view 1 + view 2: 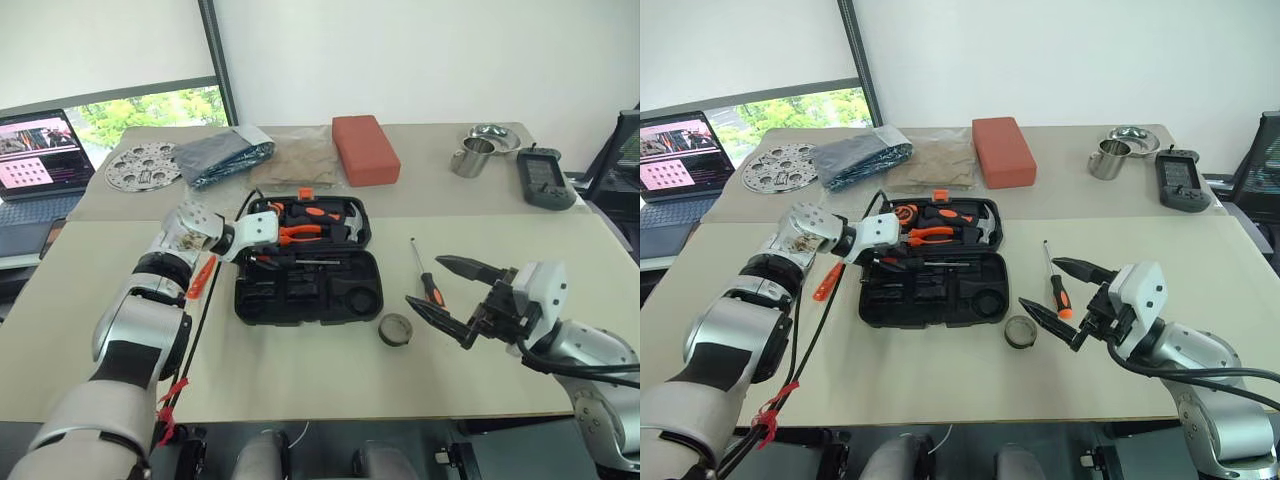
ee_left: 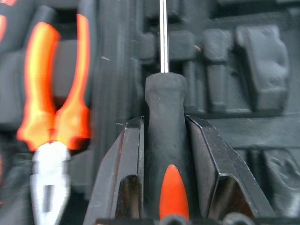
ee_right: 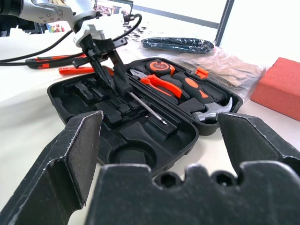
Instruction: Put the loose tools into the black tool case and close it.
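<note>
Left gripper (image 2: 164,187): jaws pinching the black-and-orange handle of a long screwdriver (image 2: 163,108), its steel shaft running ahead over the moulded slots of the black tool case (image 1: 330,290). The case lies open at centre frame in the head views, with the gripper at its left edge. Judged stiff and light, the screwdriver is well taken at the thick grip; the slim shaft would likely slip and twist between the pads.

Right gripper (image 1: 450,292): jaws spread wide and empty, hanging at lower right above the surface (image 1: 300,370), just right of a second screwdriver (image 1: 424,272) and a small grey roll (image 1: 396,329). The roll is probably light and may squash or skid, so a pinch across its rim seems safest.

Already in the case's far half: orange-handled pliers (image 1: 300,233) and a hammer (image 3: 213,112).

Left of the case, an orange tool (image 1: 201,277) lies partly behind the left arm; whether it is the knife or the small screwdriver cannot be told, and in the right wrist view two orange shapes there stay unclear. The slot under the held shaft is hidden by the jaws. The case itself is rigid; its lid will need a push at the far edge, by the latch (image 1: 305,193).
</note>
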You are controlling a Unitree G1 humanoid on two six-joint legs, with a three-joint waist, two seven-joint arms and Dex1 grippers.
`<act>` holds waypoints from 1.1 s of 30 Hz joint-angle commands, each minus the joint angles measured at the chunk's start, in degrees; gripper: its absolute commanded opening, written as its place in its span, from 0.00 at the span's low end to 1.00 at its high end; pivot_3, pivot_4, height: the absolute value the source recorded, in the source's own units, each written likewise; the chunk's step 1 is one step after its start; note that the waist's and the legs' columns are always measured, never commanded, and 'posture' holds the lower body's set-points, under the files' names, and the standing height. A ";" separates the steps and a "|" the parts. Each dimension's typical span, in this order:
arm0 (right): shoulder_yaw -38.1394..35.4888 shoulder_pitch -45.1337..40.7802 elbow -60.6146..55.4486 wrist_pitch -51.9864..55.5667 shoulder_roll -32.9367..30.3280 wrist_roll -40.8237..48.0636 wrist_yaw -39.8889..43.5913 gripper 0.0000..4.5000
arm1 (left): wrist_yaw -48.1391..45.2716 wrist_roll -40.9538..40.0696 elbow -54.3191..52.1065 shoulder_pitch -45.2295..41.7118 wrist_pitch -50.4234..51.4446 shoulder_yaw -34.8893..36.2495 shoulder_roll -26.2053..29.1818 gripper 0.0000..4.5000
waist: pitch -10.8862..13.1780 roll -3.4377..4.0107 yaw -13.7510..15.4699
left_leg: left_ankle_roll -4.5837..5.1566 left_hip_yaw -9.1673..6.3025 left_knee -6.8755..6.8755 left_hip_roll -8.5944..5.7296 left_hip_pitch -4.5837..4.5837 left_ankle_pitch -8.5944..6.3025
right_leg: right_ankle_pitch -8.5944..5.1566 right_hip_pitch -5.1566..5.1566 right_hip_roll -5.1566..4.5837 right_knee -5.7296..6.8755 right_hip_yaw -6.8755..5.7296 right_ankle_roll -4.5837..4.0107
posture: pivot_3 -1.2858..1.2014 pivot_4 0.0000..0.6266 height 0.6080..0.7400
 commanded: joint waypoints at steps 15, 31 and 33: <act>-0.32 -0.49 -2.04 -1.36 -0.12 -0.36 -0.41 1.00 | 5.45 4.69 0.68 -3.01 5.30 -4.02 -1.96 0.20 | -0.07 0.11 0.44 | 0.02 -0.08 0.16 -0.03 0.03 0.01 | 0.00 0.12 0.01 0.04 -0.01 0.00 | 0.52 0.24 1.00; 0.50 -0.15 -1.84 -2.34 0.95 -1.38 -0.30 1.00 | 6.78 4.85 -1.04 -2.92 6.67 -4.77 -2.00 0.45 | -0.09 0.14 0.54 | 0.09 -0.18 0.22 -0.03 0.02 0.08 | 0.00 0.15 0.05 0.13 0.00 0.00 | 0.52 0.24 1.00; 0.55 0.05 -1.96 -2.42 1.12 -1.55 -0.39 1.00 | 8.86 4.96 -1.73 -2.99 6.18 -4.59 -1.81 0.61 | -0.09 0.14 0.56 | 0.08 -0.19 0.24 -0.03 0.02 0.08 | 0.00 0.17 0.05 0.13 -0.01 0.00 | 0.52 0.24 1.00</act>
